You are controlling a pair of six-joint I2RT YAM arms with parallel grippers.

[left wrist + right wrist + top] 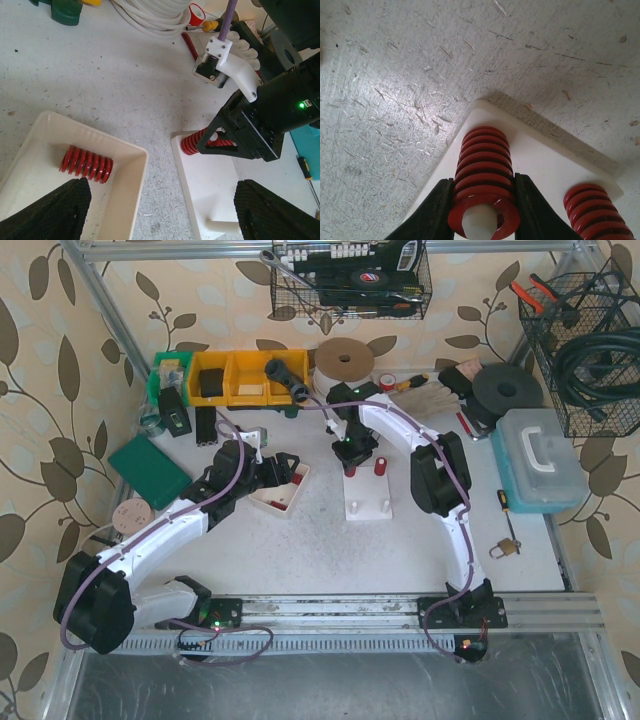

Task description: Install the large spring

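1. Nearest the arm bases, a padlock (505,545) is lying on the table (300,550), out on the right side.
2. Moving in, the left gripper (162,200) is hanging wide open and carrying nothing (its two black pads are sitting in the bottom corners of its own wrist view).
3. Close by it, a white tray (127,200) is resting on the table, and a spare red spring (86,164) is lying on its side inside.
4. Just beside the tray, a white base plate (545,160) is sitting flat, and here is the action: the right gripper (482,182) is clamping the large spring (482,150), with its fingers (435,210) pressing on the upper coils from both sides.
5. That large spring is standing upright at the plate's corner, with a white peg (482,222) showing through its centre.
6. A second red spring (597,210) is standing upright on the same plate, near the first one but clear of the fingers.
7. Farther back, a toolbox (540,465) is sitting at the right, and yellow bins (245,375) are lining the far edge.
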